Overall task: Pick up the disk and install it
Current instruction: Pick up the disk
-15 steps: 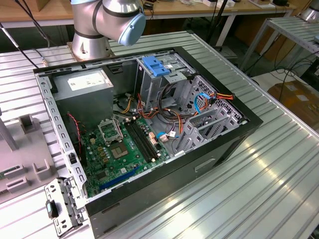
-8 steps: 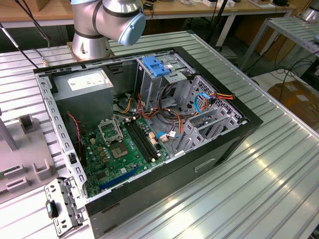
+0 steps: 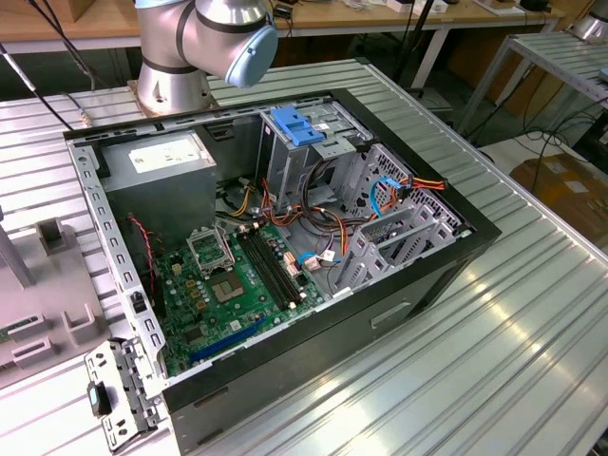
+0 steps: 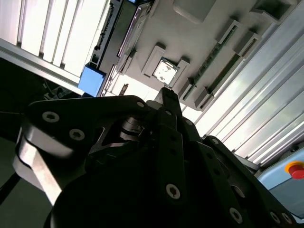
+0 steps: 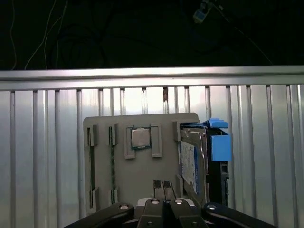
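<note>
Clenched, empty gripper (image 5: 163, 183) near grey tray (image 5: 142, 173) holding the disk (image 5: 190, 164), seemingly upright.

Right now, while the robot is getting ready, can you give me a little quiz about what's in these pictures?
1. Fill in: in the exterior view, the motherboard inside the open computer case is coloured ____.
2. True or false: the claw is holding the disk.
3. In the first wrist view, where is the disk?
A. Standing on its edge in the grey tray that also holds the chip
B. Inside the computer case
C. Lying flat on the motherboard

Key: 1 green; 2 false, because the claw is shut on nothing, short of the disk; 3 A.
</note>
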You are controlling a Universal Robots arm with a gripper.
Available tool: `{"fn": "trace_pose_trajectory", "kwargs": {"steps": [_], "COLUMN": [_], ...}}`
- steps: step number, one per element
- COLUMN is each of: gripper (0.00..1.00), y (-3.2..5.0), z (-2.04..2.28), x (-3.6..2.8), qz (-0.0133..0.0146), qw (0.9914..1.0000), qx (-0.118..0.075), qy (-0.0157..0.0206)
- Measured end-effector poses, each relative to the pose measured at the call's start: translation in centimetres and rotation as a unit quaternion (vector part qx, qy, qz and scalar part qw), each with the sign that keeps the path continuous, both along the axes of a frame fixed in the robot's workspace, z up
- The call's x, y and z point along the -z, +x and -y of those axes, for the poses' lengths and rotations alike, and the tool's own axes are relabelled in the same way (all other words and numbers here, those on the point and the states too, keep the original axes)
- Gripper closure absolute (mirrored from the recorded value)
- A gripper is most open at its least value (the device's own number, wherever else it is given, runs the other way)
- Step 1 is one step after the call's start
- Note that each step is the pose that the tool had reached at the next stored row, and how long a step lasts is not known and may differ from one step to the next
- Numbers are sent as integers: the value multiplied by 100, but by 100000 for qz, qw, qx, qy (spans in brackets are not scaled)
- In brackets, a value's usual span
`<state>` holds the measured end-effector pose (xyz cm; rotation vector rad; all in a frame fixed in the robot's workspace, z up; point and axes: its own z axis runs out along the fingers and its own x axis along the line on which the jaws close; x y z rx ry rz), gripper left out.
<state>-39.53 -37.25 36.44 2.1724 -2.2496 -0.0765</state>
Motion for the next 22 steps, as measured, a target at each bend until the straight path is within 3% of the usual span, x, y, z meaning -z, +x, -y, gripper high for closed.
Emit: {"fn": "trace_pose_trajectory", "kwargs": {"steps": [6,7,11,22], "gripper": [89,76,58,58], "y": [0,0,0,-13], "z": [0,0,0,-10], "x": [1,1,2,8], "qz": [4,5,5,6], "qw": [100000,100000,100000,100000], "qx": [0,1,0,16], "qy": [1,1,2,127]}}
